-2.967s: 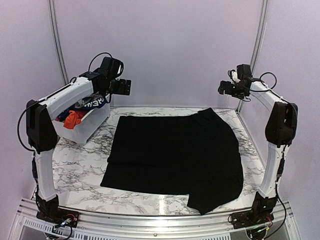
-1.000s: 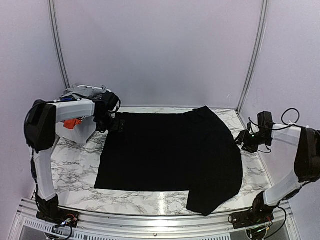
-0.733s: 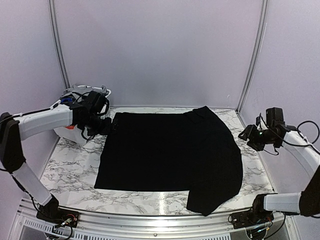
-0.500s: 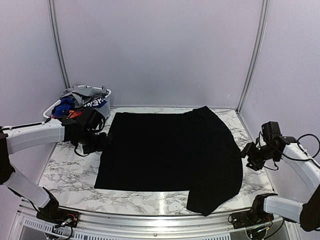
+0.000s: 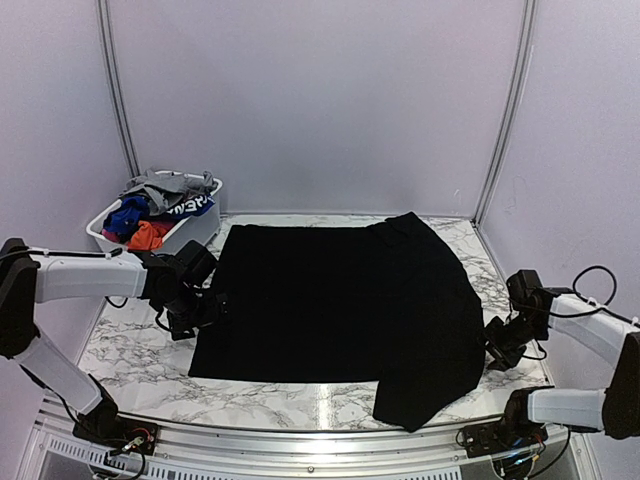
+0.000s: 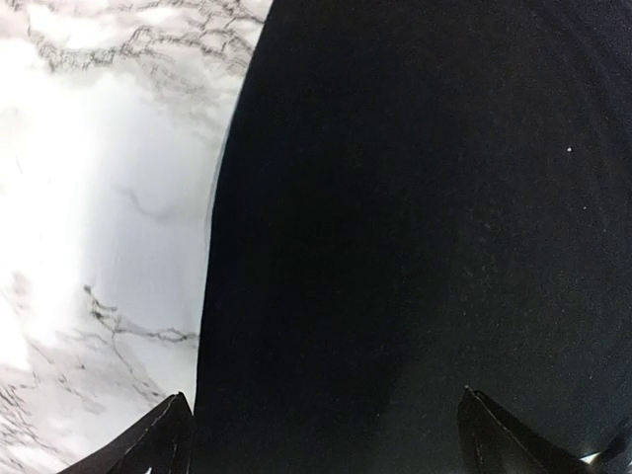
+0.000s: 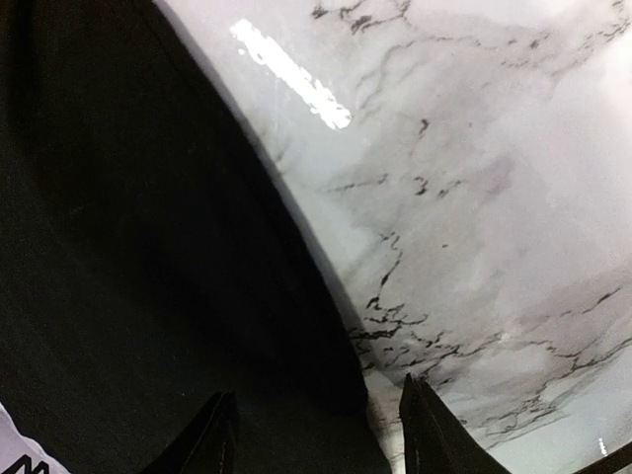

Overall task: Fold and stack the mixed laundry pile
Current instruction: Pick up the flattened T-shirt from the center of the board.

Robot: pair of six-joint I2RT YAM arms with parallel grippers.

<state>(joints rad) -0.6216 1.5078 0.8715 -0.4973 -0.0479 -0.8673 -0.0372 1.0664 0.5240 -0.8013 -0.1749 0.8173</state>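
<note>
- Top view: both arms have dropped from up high. The left hand (image 5: 203,303) and right hand (image 5: 497,350) now sit low at opposite side edges of the black garment (image 5: 340,300), which lies flat on the counter (image 5: 130,345). The remaining laundry (image 5: 150,205) sits in the white basket (image 5: 200,232) beyond the left hand.
- Left wrist: the hand is wide open and empty, with cloth beneath it.
- Right wrist: the hand is partly open and empty, straddling the garment's edge. Folding looks ready to start.

The large garment (image 5: 340,300) lies flat across the centre of the worktop (image 5: 130,340), with one part reaching the near edge right of centre. The basket (image 5: 200,232) stands at the far-left corner, with the remaining garments (image 5: 150,215) piled in it. The left gripper (image 5: 207,306) sits at the garment's left edge, the right gripper (image 5: 497,347) at its right edge.
</note>
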